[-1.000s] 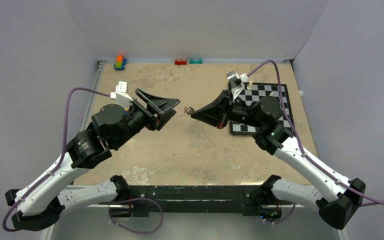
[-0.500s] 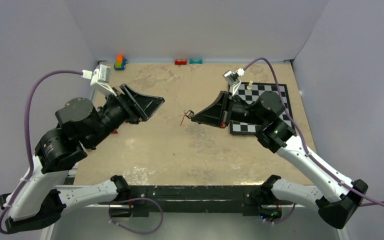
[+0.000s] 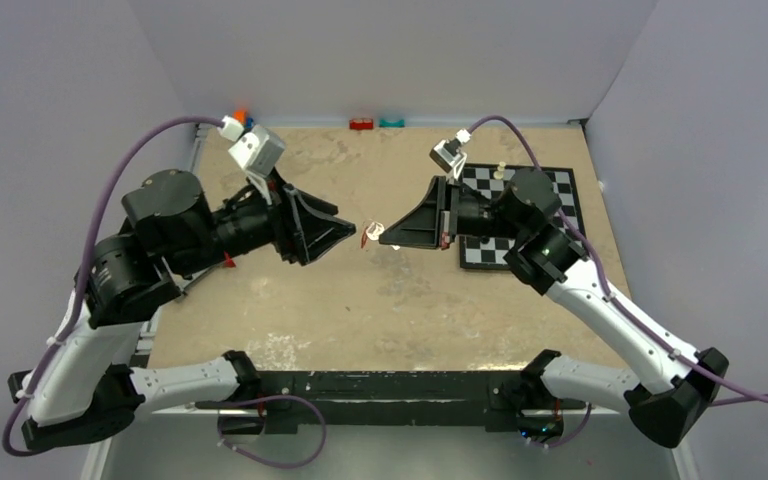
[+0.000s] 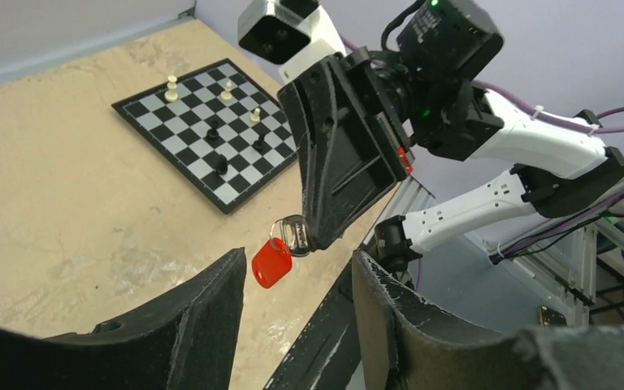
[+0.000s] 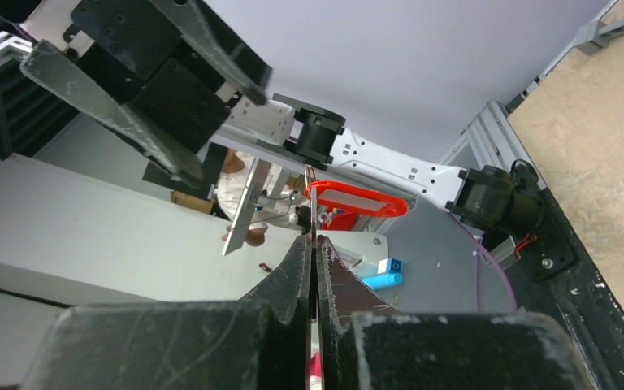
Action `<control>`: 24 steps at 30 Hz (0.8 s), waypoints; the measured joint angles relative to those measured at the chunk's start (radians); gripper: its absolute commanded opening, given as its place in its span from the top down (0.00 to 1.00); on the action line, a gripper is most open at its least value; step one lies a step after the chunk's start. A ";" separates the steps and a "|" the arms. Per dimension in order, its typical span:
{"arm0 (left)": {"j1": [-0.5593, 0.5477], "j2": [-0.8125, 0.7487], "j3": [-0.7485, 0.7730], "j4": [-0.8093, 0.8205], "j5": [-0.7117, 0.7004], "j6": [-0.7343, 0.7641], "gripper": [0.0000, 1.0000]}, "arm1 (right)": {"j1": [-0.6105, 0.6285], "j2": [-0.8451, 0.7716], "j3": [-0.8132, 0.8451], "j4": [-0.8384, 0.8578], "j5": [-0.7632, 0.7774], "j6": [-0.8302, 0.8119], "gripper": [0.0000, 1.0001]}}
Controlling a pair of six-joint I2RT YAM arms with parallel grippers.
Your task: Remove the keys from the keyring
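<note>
Keyring (image 4: 286, 231): small silvery loop, pinched at the very tip of your right gripper (image 5: 313, 244) and held in the air above the table (image 3: 290, 300). From the left wrist view the ring and the key's metal part overlap, so they cannot be separated cleanly.

Keys (image 4: 271, 263): one red plastic head hangs tilted just below the keyring. It touches neither finger of your left gripper (image 4: 298, 260). In the top view it sits in the gap between the two grippers.

Right gripper: clenched, with its fingers pressed flat together on the thin metal of the keyring. It points across the table toward the left arm.

Left gripper: released, with the two fingers spread and a clear gap between them, grasping nothing. The red key head hangs just beyond that gap and in line with it.

Spacing: your two grippers face each other tip to tip over the middle of the table, near but apart.

Chessboard (image 3: 535, 190): flat on the right side of the table behind the right gripper, with a few chess pieces (image 4: 221, 165) standing on it.

Far edge: a red brick (image 3: 361, 124) and a teal brick (image 3: 392, 123) lie side by side, well apart from both grippers.
</note>
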 measured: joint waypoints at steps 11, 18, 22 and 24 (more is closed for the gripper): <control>0.000 0.098 0.032 0.006 0.048 -0.045 0.54 | 0.000 -0.032 0.031 -0.051 -0.002 -0.013 1.00; 0.000 0.130 0.040 0.008 0.065 -0.062 0.60 | 0.000 -0.034 0.043 -0.090 -0.002 -0.033 1.00; 0.000 0.142 0.070 -0.015 0.058 -0.061 0.63 | 0.000 -0.034 0.045 -0.091 -0.001 -0.044 1.00; 0.000 0.142 0.081 -0.029 0.051 -0.061 0.63 | 0.000 -0.034 0.046 -0.095 0.000 -0.050 1.00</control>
